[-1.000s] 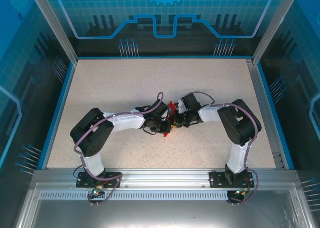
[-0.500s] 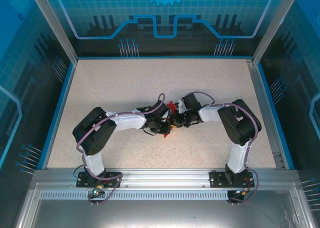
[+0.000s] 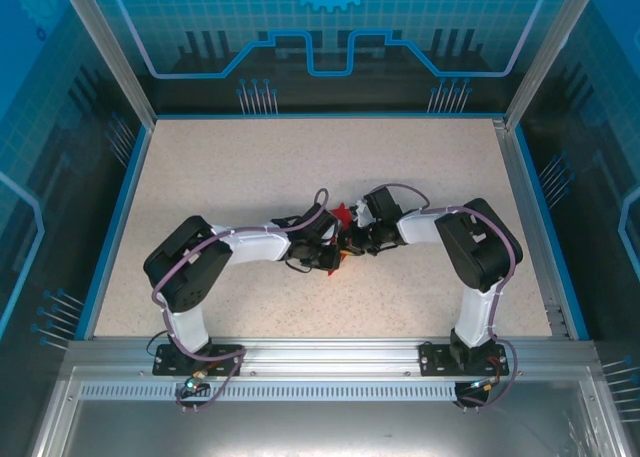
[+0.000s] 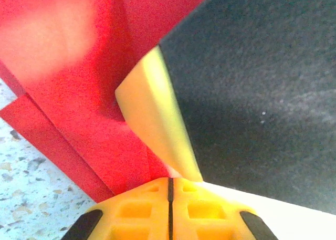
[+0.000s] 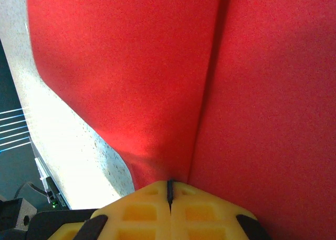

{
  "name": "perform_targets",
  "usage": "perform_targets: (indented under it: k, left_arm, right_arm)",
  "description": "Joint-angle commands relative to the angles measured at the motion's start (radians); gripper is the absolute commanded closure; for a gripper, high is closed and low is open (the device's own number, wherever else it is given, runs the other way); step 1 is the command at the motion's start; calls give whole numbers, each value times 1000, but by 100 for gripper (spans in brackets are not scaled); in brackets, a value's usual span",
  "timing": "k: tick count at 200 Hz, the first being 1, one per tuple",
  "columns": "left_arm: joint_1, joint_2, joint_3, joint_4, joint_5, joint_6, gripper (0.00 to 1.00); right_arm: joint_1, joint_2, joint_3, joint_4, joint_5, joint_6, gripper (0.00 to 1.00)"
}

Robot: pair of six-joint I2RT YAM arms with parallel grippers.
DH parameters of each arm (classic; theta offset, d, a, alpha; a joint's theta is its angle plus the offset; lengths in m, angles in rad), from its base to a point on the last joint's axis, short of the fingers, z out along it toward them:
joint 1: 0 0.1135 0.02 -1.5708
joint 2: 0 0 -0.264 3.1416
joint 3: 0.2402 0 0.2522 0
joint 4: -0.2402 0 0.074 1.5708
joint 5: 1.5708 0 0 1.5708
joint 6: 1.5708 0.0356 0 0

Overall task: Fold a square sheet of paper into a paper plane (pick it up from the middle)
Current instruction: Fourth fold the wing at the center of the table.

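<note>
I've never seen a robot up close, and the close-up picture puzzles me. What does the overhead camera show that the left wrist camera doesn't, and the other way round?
Overhead: both whole arms on the speckled table, with the left fingers and right fingers meeting mid-table and slivers of red paper between them. Left wrist: the paper's stacked folded layers up close, and the yellow finger bases shut together at its edge. Both: the red paper and the speckled tabletop under it.

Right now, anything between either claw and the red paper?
Nothing visible. The left claw and right claw are each shut on the red paper, its folds running straight into the closed fingertips.
</note>
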Motion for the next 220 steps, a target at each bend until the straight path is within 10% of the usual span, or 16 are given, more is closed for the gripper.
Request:
perform_targets:
  k: [1,220]
  left_arm:
    - [0,1,-57,-34,-9,3,92]
    - [-3,-61,-261,59,145,-100,92]
  right_arm:
    - [2,80,-30,-143,87,-26,99]
    - [-10,107,28,-188,113,-41,99]
